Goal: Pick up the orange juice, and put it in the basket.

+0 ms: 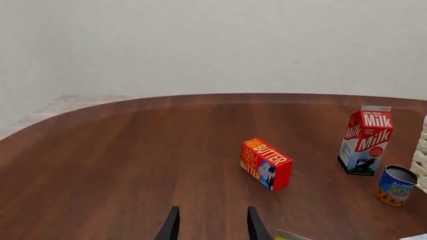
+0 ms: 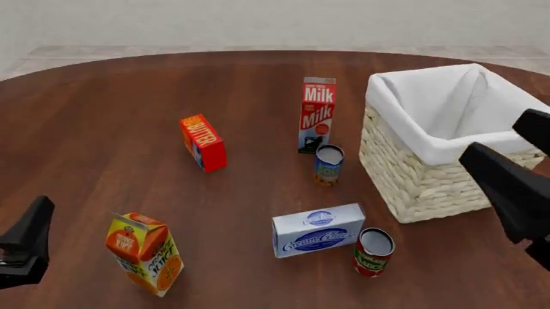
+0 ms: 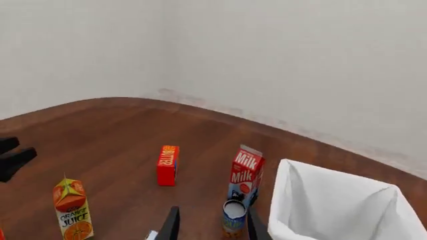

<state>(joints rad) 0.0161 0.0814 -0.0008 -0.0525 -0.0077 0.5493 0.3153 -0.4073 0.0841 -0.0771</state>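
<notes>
The orange juice (image 2: 143,253) is a yellow and orange gable-top carton standing upright near the table's front left; the right wrist view shows it too (image 3: 72,209). My left gripper (image 2: 35,225) hovers just left of it, apart from it. In the left wrist view this gripper (image 1: 212,210) is open and holds nothing. The basket (image 2: 404,174), pale wicker with a white lining, stands at the right. My right gripper (image 2: 496,136) hangs above the basket's near right side, open and empty in its own view (image 3: 212,210), where the basket's lining (image 3: 333,210) also shows.
A red butter box (image 2: 203,142) lies left of centre. A red-and-white milk carton (image 2: 316,114) stands mid-table with a blue can (image 2: 328,163) in front of it. A blue-white box (image 2: 318,230) and a red can (image 2: 373,252) sit near the basket's front.
</notes>
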